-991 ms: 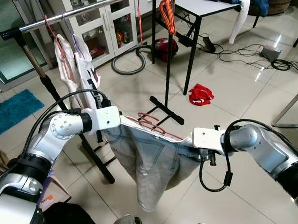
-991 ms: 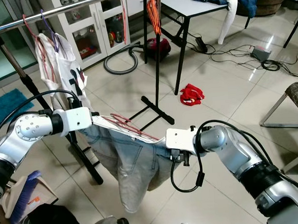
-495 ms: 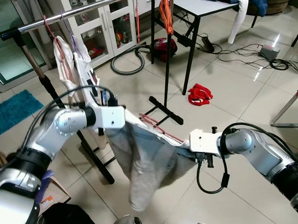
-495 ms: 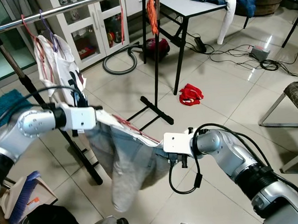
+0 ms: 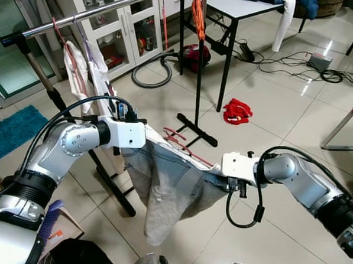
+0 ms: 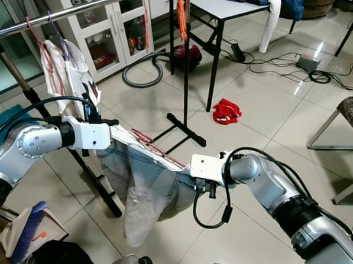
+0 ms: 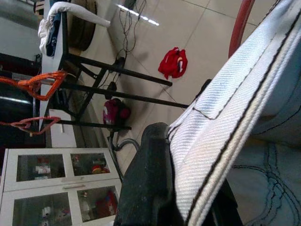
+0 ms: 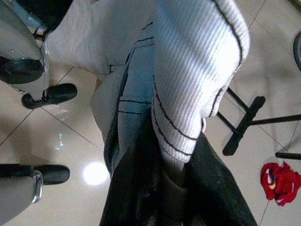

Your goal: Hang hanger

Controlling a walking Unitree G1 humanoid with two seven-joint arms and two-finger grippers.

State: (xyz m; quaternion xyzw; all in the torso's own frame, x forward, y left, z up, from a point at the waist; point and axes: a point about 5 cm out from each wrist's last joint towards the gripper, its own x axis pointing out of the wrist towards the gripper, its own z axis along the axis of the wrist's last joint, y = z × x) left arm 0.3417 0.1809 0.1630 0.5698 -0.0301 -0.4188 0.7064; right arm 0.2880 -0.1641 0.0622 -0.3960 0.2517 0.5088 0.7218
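Change since a second ago: your left gripper (image 5: 142, 137) has risen slightly and the hanging leg has swung to the left. Item: pale blue denim jeans (image 5: 167, 185) on a red wire hanger (image 5: 186, 146), stretched waistband-wise between both grippers. Left gripper clenched on the waistband; right gripper (image 5: 221, 172) likewise. Long axis runs left-high to right-low. Silver clothes rail (image 5: 81, 16) lies up and behind; your left arm is nearer.

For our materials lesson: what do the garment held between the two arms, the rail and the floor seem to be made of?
Garment: looks like pale blue denim, with a ribbed white waistband and dark seams; matte.
Rail: probably polished metal, with a bright silvery sheen.
Floor: likely glazed tile, with grout lines and glossy reflections.
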